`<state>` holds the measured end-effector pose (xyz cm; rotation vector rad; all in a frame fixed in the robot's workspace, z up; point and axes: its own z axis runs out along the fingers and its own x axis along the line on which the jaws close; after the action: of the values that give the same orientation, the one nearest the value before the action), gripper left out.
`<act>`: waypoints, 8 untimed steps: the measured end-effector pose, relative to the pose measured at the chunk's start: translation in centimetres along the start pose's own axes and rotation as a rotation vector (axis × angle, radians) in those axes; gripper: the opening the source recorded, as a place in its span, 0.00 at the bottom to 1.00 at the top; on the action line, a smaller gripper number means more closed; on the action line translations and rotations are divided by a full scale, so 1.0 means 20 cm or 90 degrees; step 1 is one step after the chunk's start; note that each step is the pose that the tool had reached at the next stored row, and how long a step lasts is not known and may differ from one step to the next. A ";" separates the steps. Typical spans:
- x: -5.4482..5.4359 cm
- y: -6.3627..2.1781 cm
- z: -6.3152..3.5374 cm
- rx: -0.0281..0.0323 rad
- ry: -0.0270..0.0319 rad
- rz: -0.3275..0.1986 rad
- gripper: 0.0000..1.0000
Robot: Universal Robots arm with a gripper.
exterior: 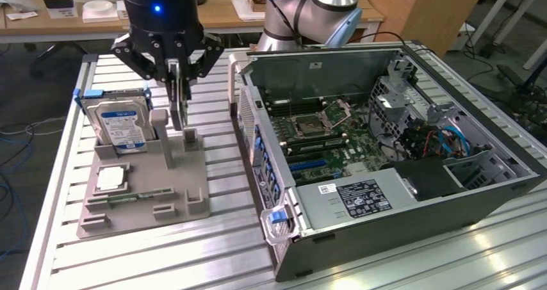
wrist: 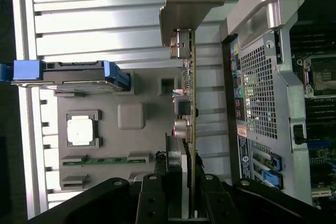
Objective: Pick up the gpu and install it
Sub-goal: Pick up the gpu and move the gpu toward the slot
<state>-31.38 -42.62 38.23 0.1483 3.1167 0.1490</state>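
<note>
Over the gray tray [exterior: 184,175] (hard drive [exterior: 120,127] inside), the gripper [exterior: 178,77] pinches the upright gpu [exterior: 180,111].

Bare slatted aluminium tabletop [exterior: 227,175] lies open between the grey plastic holder tray [exterior: 137,210] and the open black computer case [exterior: 410,219]; a blue-labelled silver hard drive [exterior: 120,127] stands close beside the upright thin gpu card [exterior: 179,104].

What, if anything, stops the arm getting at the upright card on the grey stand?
Nothing, it seems; yes, it can. Its fingers are closed on the gpu from above, and the hard drive stands apart to one side.
</note>
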 end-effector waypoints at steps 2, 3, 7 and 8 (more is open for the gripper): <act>0.00 0.000 -0.005 0.0000 0.0000 0.000 0.28; 0.00 0.000 -0.007 0.0004 0.0000 0.000 0.28; 0.00 0.001 -0.011 0.0179 -0.0016 0.000 0.28; 0.00 0.001 -0.015 0.0187 -0.0016 0.000 0.28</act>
<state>-31.37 -42.63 38.52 0.1479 3.1175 0.1030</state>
